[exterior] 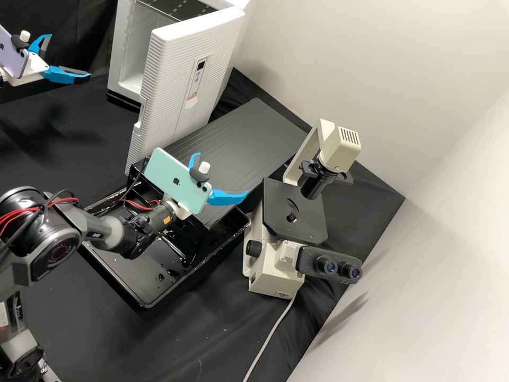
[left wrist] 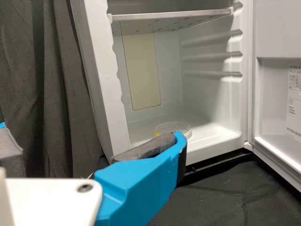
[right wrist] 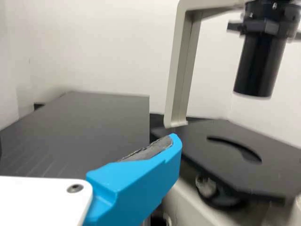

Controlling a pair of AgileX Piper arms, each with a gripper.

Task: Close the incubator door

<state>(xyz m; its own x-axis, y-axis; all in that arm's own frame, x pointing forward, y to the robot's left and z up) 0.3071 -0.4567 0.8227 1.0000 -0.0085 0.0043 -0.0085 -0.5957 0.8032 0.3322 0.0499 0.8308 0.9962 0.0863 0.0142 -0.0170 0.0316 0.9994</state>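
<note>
High view: fingers apart on both — the left gripper point(exterior: 70, 57) faces the incubator's point(exterior: 121, 45) open mouth; the right gripper point(exterior: 222, 174) sits on the outer side of the wide-open door point(exterior: 169, 69) — the side a closing push seemingly needs.

The incubator door point(exterior: 164, 90) looks like ridged plastic — the tray point(exterior: 140, 278) wet-glossy, the cloth point(exterior: 212, 329) matt, the microscope point(exterior: 268, 281) smooth.

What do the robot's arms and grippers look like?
The right arm is dark grey with red and black cables. The left gripper and right gripper are white with blue fingers and grey pads, bearing a lilac phone and a mint phone respectively.
</note>
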